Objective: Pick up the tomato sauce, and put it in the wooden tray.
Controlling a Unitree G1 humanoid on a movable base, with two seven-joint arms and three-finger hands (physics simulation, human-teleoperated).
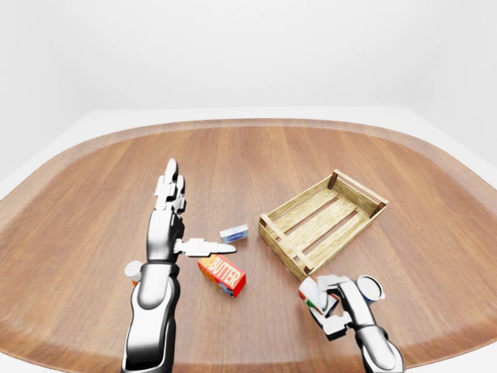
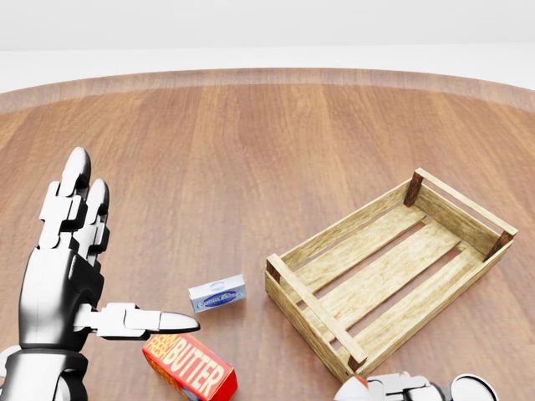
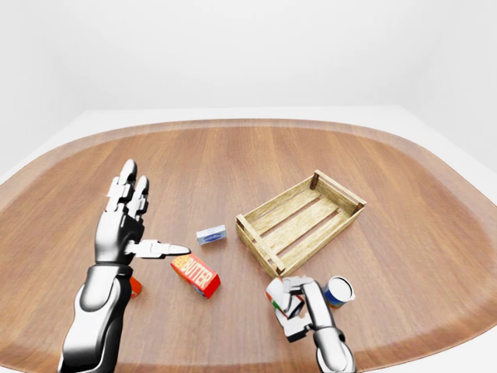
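Tomato sauce, a small can with a red, white and green label, sits gripped in the right hand low in the right-eye view, its fingers closed round it, just below the near corner of the wooden tray and beside a blue-sided can standing on the table. Off to the left the left hand hangs above the wood with its fingers spread straight and thumb stuck out, holding nothing, its thumb tip over a red butter box with a little blue-and-white packet lying between that box and the tray
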